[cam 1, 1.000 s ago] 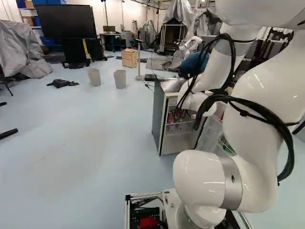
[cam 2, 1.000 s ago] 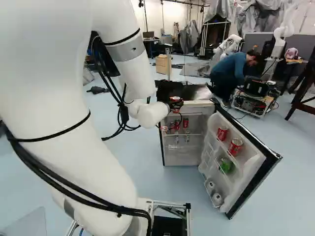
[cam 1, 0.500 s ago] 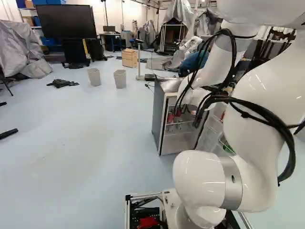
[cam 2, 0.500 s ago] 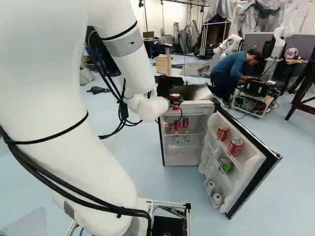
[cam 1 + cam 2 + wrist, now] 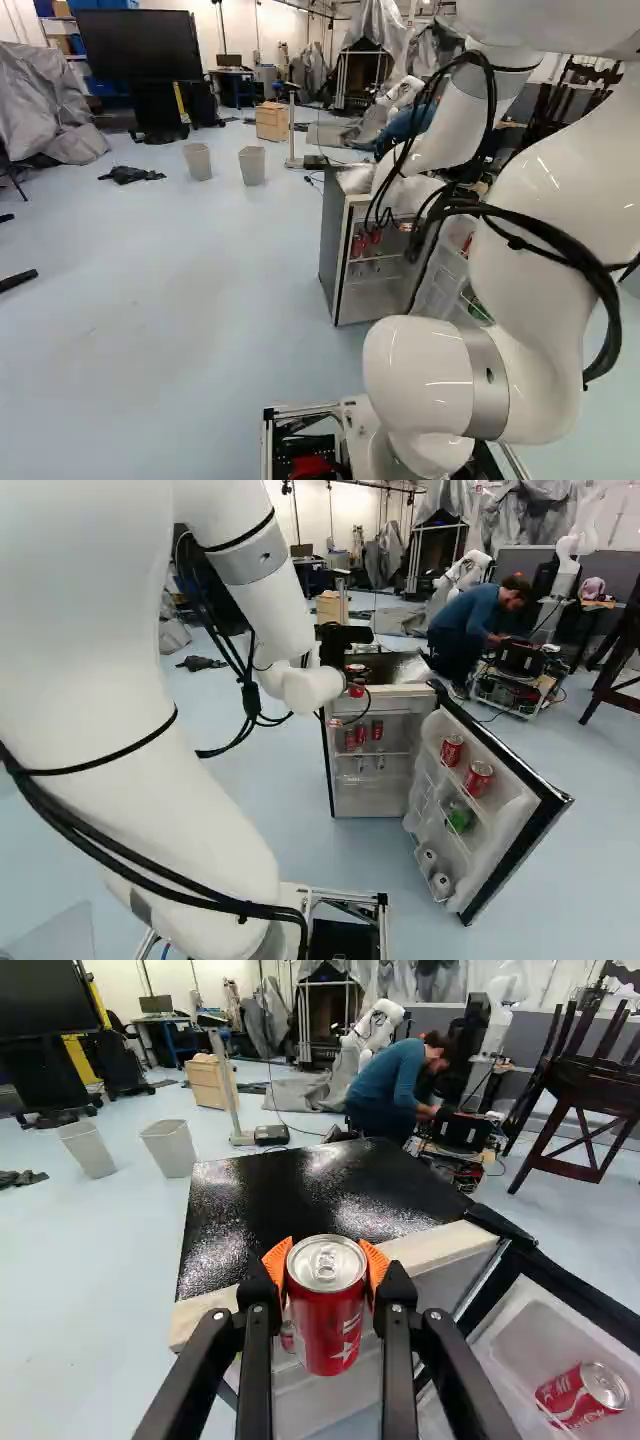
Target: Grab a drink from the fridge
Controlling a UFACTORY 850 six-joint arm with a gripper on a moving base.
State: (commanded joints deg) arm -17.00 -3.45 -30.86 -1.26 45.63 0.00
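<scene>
Where the gripper meets the held can: two orange pads bear on its opposite sides, clamping it between the fingers.
Held can: red, upright, lid and pull tab facing upward; located ahead of the front edge of the fridge top, outside the compartment.
Arm: extends from the base toward the fridge, with black cables strapped along its links.
Fridge door: swung wide, inner side exposed, at the right of the fridge body in the right base view.
Upper shelf: red cans standing side by side inside the fridge body.
Lower shelf: silver-coloured cans, beneath the red ones.
Door, upper rack: two red cans, one nearer the hinge than the other.
Door, middle rack: a green item; type cannot be determined.
Door, bottom rack: two pale cylindrical items, side by side.
Bins: two grey bins, standing apart on the floor, at the left of the fridge in the left base view.
Wooden cabinet: on the floor, beyond the bins.
</scene>
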